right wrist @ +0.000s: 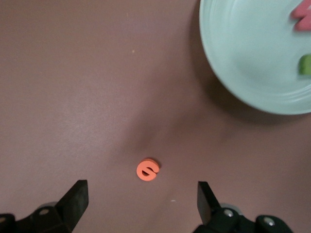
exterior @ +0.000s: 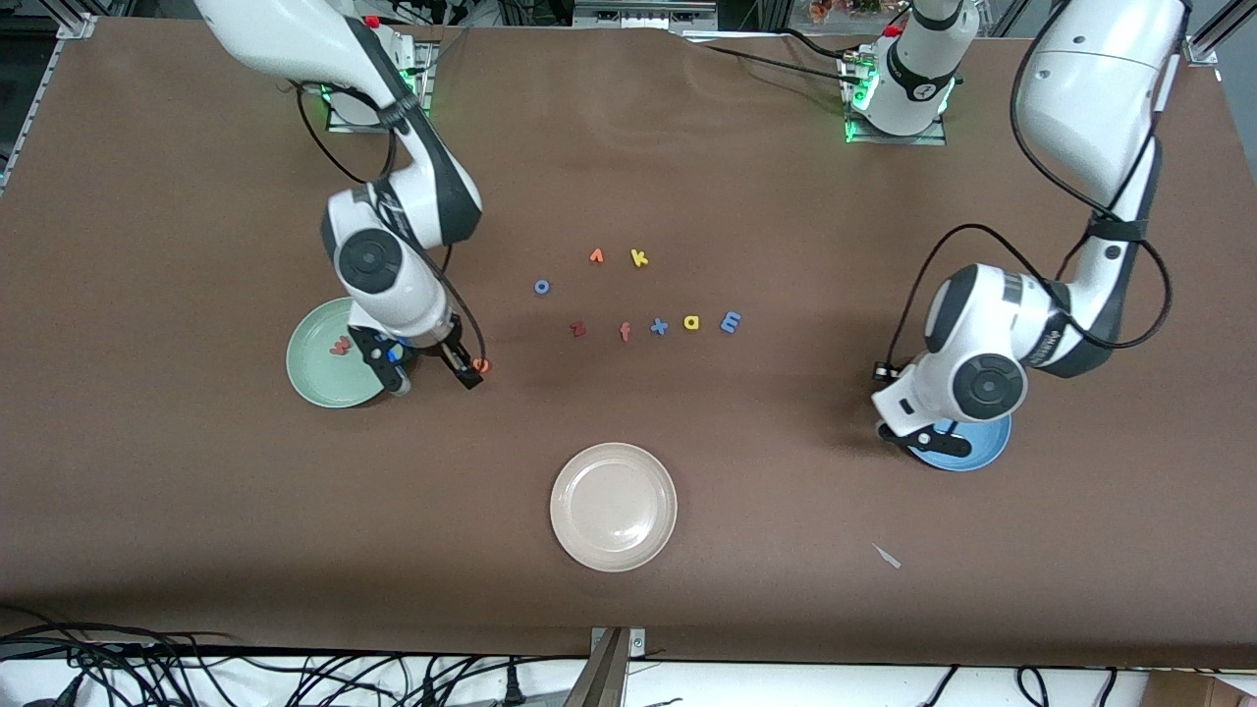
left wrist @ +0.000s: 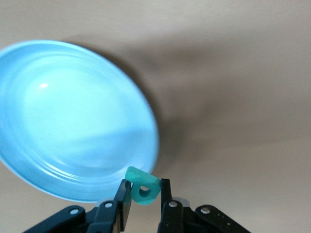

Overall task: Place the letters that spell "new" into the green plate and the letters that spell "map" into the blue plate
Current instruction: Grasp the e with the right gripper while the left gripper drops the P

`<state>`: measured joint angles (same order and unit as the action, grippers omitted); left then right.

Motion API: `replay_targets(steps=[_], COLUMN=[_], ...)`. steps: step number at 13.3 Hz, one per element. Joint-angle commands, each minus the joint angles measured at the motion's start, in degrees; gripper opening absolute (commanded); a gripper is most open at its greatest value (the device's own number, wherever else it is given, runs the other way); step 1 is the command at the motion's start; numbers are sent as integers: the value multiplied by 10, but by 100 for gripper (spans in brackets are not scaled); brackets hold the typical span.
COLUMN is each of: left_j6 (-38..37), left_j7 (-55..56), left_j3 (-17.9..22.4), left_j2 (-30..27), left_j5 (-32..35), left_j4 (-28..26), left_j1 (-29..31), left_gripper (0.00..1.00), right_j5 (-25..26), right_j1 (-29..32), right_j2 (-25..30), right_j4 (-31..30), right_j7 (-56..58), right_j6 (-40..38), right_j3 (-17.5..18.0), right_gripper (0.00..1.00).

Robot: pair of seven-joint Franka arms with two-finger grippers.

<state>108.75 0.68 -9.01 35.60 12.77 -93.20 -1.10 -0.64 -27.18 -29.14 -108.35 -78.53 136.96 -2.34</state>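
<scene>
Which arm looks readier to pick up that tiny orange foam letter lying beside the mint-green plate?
The right: its open gripper hangs directly over the orange foam e, while the left gripper holds a teal foam p by the blue plate.

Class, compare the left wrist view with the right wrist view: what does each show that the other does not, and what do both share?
Only the left wrist view: the round bright blue plate and the left hand shut on the teal foam letter p.

Only the right wrist view: the orange foam letter e on the table between the open right hand fingers, beside the pale mint-green plate.

Both: the brown table.

table [exterior: 196,511]: brown mat | nearest edge: black cables [exterior: 147,663] | top edge: metal framing [exterior: 628,12]
</scene>
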Motion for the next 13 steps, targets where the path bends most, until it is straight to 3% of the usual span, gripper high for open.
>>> replay_targets(steps=[1, 2, 3, 8, 13], left_j6=[16, 32, 36, 19, 23], left_j7=[-80, -103, -117, -99, -21], left_j3=[-5, -5, -5, -31, -115], left_j2=[8, 15, 17, -9, -11], left_j5=[28, 27, 21, 5, -65], left_j4=[-3, -3, -3, 6, 7], left_j1=[34, 43, 49, 40, 35], left_gripper=[32, 69, 100, 100, 100], right_j5=[-7, -8, -8, -9, -8], right_j1=[1, 1, -2, -8, -9], right_j2=[-36, -41, -47, -54, -57], right_j4=[29, 25, 21, -13, -17], right_j7=[-20, -20, -20, -38, -38], right_j6=[13, 14, 16, 84, 84], right_j3=[-3, -3, -3, 2, 5], right_gripper=[99, 95, 82, 79, 55])
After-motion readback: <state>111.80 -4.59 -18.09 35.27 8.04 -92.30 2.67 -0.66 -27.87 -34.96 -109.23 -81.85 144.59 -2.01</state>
